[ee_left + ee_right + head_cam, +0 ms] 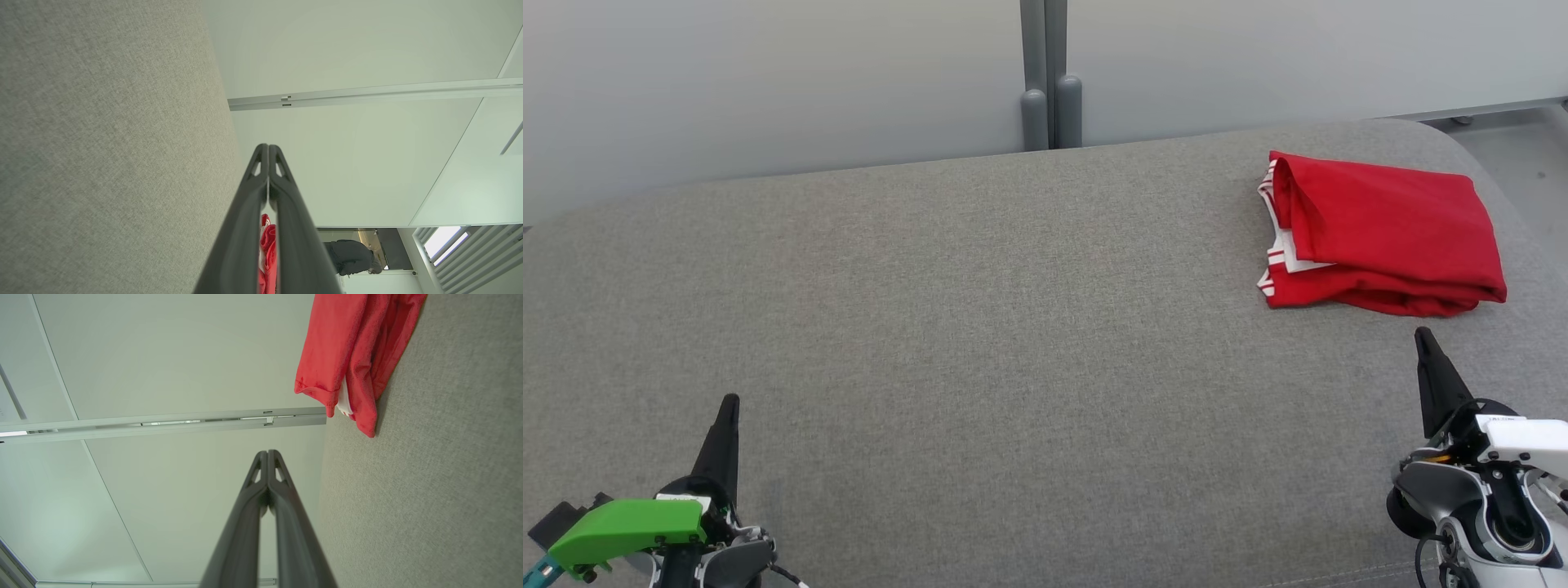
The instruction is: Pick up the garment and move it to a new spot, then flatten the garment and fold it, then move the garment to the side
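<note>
garment point(1384, 233) lies folded, far right, long axis across. right gripper point(1423, 335) nearer, just below it. left gripper point(730, 402) well apart; both jaws closed, empty.

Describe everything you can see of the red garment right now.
The red garment lies folded into a rough rectangle of stacked layers on the far right of the grey fabric surface. It looks like thin, soft cloth, slightly wrinkled. White trim with red stripes peeks out at its left edge. Its near edge bulges unevenly. Only the surface touches it; the shut right pincer sits just short of it, apart.
</note>
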### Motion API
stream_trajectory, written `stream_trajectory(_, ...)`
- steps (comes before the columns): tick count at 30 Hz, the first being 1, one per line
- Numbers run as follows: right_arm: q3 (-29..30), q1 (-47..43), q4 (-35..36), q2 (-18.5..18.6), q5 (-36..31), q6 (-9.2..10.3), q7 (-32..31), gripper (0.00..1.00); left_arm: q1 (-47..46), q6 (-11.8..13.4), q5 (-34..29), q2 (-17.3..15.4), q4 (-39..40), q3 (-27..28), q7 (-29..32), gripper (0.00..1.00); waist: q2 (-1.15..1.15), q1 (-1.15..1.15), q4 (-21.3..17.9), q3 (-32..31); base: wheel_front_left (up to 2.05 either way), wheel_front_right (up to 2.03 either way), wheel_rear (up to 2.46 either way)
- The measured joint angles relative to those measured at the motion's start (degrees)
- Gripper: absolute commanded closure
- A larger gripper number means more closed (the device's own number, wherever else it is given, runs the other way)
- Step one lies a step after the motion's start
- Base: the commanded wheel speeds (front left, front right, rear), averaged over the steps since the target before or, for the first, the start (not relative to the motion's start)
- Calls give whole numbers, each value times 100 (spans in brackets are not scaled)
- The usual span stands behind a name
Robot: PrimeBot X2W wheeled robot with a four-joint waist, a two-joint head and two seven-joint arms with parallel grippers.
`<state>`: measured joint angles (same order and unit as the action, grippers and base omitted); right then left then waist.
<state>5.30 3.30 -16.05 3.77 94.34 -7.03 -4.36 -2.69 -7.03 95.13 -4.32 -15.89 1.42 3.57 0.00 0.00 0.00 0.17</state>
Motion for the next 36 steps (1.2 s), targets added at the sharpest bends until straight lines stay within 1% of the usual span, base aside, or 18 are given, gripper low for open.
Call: stream_trajectory(36, 13, 0, 2, -8, -7, 0, -7, 100, -2, -1, -1, 7, 7, 14, 41, 100, 0, 0, 0, 1, 0, 0, 0)
